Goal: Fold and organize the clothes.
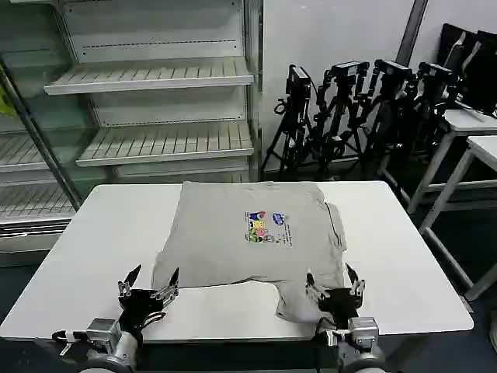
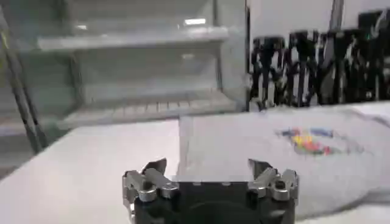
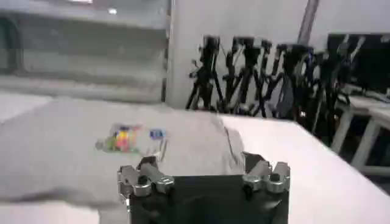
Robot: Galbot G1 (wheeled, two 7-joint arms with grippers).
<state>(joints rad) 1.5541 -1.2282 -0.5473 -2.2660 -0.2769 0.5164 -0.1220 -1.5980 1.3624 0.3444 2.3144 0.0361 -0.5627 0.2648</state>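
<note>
Nearest, the left gripper (image 1: 148, 284) and right gripper (image 1: 335, 284) hover with jaws spread and empty at the near table (image 1: 419, 256) edge. The T-shirt (image 1: 248, 237) lies mostly flat at centre. Folding looks unstarted; next, each should pinch a near corner and lift toward the far side

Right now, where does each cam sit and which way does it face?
Head view: high on the robot, facing forward and down at the white table, T-shirt, open left gripper and open right gripper.
Left wrist view: behind left gripper, facing the shelves.
Right wrist view: behind right gripper, facing the tripods.
All views share the T-shirt's chest print.
</note>
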